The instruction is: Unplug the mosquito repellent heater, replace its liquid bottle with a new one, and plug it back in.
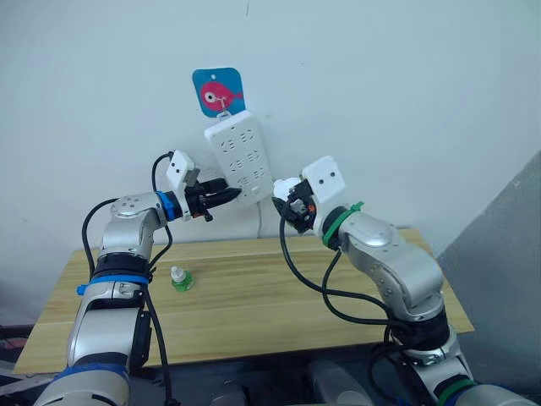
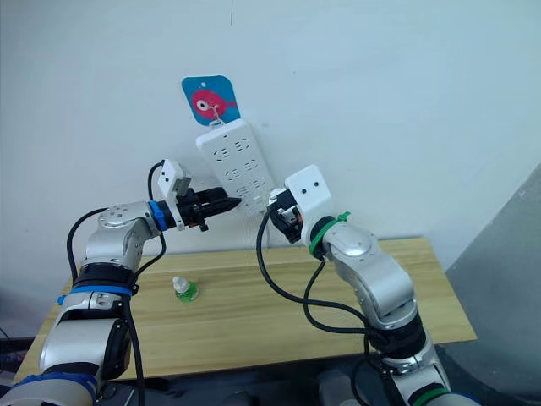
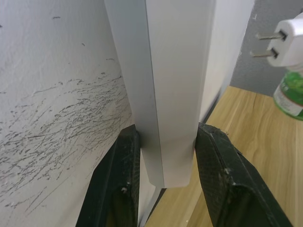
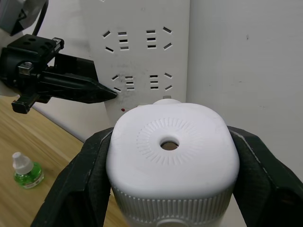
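Heater held off the power strip

Right end effector clamps the mosquito repellent heater; left end effector pinches the power strip edge.

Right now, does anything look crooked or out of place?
Yes. The power strip hangs tilted on the wall, its lower end swung toward the robot's right, with the left gripper clamped on its lower edge. The heater is unplugged, held in the right gripper. A small green bottle stands on the table.
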You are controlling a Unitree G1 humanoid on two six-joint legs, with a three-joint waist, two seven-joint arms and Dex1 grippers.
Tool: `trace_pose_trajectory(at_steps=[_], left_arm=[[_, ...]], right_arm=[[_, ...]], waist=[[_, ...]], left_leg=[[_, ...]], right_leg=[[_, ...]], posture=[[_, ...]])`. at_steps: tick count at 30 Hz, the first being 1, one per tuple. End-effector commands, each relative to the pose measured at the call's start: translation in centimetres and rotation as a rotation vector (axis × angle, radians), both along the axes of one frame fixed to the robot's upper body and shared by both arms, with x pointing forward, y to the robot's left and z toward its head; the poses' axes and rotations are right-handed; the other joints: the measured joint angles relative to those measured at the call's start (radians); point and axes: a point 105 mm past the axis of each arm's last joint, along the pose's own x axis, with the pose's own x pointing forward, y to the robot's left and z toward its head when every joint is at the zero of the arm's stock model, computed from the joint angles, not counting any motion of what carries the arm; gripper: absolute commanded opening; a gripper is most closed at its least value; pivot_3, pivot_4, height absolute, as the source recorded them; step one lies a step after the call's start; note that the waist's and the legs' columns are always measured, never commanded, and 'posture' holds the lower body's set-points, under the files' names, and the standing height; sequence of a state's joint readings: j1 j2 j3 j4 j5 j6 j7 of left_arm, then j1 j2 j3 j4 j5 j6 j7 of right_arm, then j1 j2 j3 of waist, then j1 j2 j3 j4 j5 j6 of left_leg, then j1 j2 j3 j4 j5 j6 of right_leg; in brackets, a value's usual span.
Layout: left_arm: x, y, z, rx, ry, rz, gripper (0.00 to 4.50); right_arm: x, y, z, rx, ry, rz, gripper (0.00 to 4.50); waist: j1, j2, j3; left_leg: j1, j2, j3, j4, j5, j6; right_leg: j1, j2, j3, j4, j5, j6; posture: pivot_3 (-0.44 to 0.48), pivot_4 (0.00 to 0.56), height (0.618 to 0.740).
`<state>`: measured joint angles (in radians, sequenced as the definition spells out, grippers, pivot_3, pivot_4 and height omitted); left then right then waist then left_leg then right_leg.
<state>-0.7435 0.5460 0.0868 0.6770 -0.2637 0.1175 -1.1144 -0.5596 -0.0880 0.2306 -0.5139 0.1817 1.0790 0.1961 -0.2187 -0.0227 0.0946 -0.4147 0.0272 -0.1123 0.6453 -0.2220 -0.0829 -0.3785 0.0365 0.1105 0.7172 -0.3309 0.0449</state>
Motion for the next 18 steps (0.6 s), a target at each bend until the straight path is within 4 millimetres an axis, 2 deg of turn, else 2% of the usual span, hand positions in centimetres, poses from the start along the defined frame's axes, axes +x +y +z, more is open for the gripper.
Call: trace_pose_trajectory(at_steps=[1, 2, 8, 10, 12, 15, 18], left_arm=[[0.2, 2.2, 2.0, 0.026, -0.115, 0.104, 1.67], [0.0, 2.5, 2.0, 0.042, -0.126, 0.109, 2.08], [-2.1, 4.9, 2.2, 0.08, -0.223, 0.209, 3.9], [-3.6, 5.3, 2.2, 0.107, -0.26, 0.216, 4.47], [-6.1, 4.7, 2.0, 0.141, -0.309, 0.184, 4.5], [-8.2, 3.7, 2.1, 0.116, -0.34, 0.181, 4.5], [-10.0, 1.2, 1.6, 0.087, -0.348, 0.122, 4.5]], right_arm=[[0.2, -1.3, 2.2, 0.077, -0.046, -0.036, 2.97], [0.3, -1.6, 2.3, 0.089, -0.039, -0.046, 2.97], [0.6, -3.0, 2.4, 0.181, -0.006, -0.099, 2.97], [0.6, -3.4, 2.5, 0.212, -0.001, -0.113, 2.97], [0.6, -3.9, 2.6, 0.253, 0.008, -0.124, 2.97], [0.5, -4.3, 2.5, 0.29, 0.017, -0.125, 2.97], [0.4, -4.7, 2.7, 0.333, 0.025, -0.125, 2.97]], waist=[[-0.002, 0.0, 0.0], [-0.005, 0.0, 0.0], [-0.032, 0.0, 0.0], [-0.035, 0.0, 0.0], [-0.042, 0.001, 0.0], [-0.036, 0.001, 0.0], [-0.024, 0.002, 0.001]], left_leg=[[0.0, 0.0, 0.0, 0.0, 0.0, 0.0], [0.0, 0.0, 0.0, -0.001, 0.0, 0.0], [-0.001, 0.002, -0.001, -0.005, 0.0, 0.0], [-0.002, 0.002, -0.001, -0.006, 0.0, 0.0], [-0.002, 0.002, 0.001, -0.007, 0.0, 0.0], [-0.002, 0.004, 0.001, -0.008, 0.0, 0.0], [-0.002, 0.002, 0.001, -0.008, 0.0, 0.0]], right_leg=[[0.0, 0.0, 0.0, 0.0, 0.0, 0.0], [0.0, 0.0, 0.0, 0.0, 0.0, 0.0], [-0.003, -0.005, -0.001, 0.0, 0.002, -0.005], [-0.004, -0.006, -0.001, 0.0, 0.002, -0.006], [-0.005, -0.006, 0.0, 0.0, 0.002, -0.006], [-0.005, -0.006, 0.001, 0.0, 0.002, -0.006], [-0.005, -0.007, 0.001, 0.001, 0.002, -0.005]], posture=[[-0.221, 0.055, 0.711], [-0.224, 0.053, 0.711], [-0.228, 0.05, 0.711], [-0.225, 0.049, 0.711], [-0.208, 0.048, 0.711], [-0.193, 0.046, 0.711], [-0.193, 0.046, 0.711]])
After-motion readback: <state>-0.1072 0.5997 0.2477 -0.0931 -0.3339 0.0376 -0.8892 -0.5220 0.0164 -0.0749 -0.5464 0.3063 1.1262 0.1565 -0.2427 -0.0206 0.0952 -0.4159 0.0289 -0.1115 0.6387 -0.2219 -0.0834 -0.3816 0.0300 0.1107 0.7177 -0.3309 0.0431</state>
